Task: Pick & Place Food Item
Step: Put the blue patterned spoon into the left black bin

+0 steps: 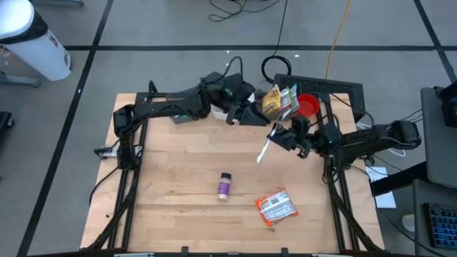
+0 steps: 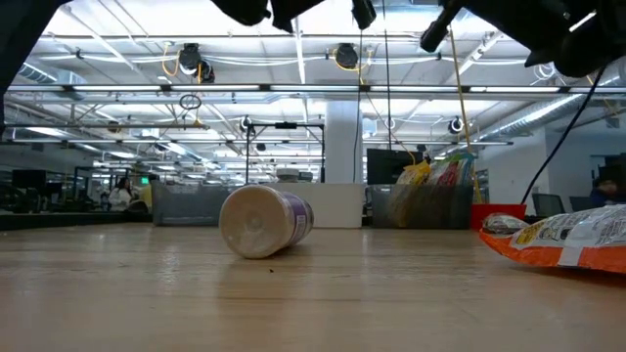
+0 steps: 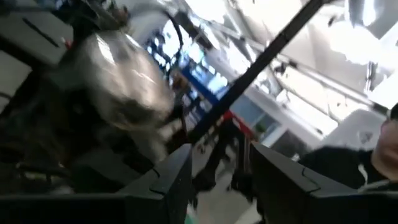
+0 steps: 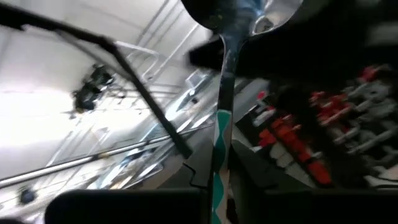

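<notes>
An orange snack bag [image 1: 276,208] [image 2: 572,240] lies flat on the wood at the near right. A small bottle with a purple label [image 1: 224,185] [image 2: 264,221] lies on its side mid-table. More snack bags [image 1: 278,100] stand in a black bin [image 1: 335,87] at the far right. My left gripper [image 1: 251,114] [image 3: 217,180] hangs beside those bags, open, with nothing between its fingers. My right gripper [image 1: 280,139] [image 4: 217,177] is raised over the table's right side and shut on a spoon [image 1: 263,151] with a teal-and-white handle. My right gripper pinches the spoon's handle [image 4: 219,163] between its two fingers. The spoon runs across the fingers and sticks out on both sides of their tips, with its shiny bowl [image 4: 270,12] at one end. It is lifted clear of the table.
A red cup [image 1: 307,106] stands next to the bagged snacks in the bin. Cables lie on the floor past the table's far edge. The left and near-left wood [image 1: 164,193] is bare.
</notes>
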{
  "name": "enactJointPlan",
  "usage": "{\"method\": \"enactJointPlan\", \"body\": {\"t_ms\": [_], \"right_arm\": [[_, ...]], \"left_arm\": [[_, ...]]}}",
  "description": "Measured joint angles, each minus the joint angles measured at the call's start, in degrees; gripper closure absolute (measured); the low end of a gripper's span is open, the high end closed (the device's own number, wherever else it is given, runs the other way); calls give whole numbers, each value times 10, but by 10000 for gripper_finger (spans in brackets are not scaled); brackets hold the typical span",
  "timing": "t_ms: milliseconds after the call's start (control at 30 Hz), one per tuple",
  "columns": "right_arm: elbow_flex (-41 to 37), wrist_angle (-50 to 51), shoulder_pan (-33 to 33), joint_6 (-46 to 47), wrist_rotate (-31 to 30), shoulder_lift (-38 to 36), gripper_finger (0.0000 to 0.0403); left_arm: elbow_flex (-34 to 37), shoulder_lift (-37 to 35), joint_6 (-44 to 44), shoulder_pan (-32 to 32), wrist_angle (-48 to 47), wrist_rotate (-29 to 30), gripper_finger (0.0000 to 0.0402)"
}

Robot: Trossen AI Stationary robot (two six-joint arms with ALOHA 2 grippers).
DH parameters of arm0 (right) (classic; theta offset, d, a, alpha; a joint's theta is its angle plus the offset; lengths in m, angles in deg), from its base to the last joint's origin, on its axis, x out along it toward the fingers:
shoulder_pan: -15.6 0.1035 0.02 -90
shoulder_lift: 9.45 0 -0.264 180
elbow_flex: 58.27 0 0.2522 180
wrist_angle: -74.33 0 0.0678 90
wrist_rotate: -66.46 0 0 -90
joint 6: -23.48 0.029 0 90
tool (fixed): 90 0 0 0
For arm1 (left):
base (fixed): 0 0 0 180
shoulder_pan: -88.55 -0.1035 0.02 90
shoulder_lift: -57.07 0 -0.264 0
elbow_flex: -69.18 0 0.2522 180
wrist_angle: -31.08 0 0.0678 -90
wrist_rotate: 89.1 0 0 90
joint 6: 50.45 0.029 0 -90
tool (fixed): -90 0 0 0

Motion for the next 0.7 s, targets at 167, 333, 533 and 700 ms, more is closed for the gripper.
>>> {"method": "enactJointPlan", "body": {"t_ms": [167, 333, 533, 700], "right_arm": [[0, 94, -36, 4, -32, -54, 384], [0, 151, -68, 20, -46, -95, 384], [0, 241, -87, 34, -128, -116, 384], [0, 306, -98, 71, -216, -110, 384]], "left_arm": [[-74, 0, 122, 6, -200, -3, 231], [-175, 0, 321, 11, -540, 154, 231], [-262, 0, 436, 30, -744, 462, 231], [-300, -2, 468, 42, -732, 480, 231]]}}
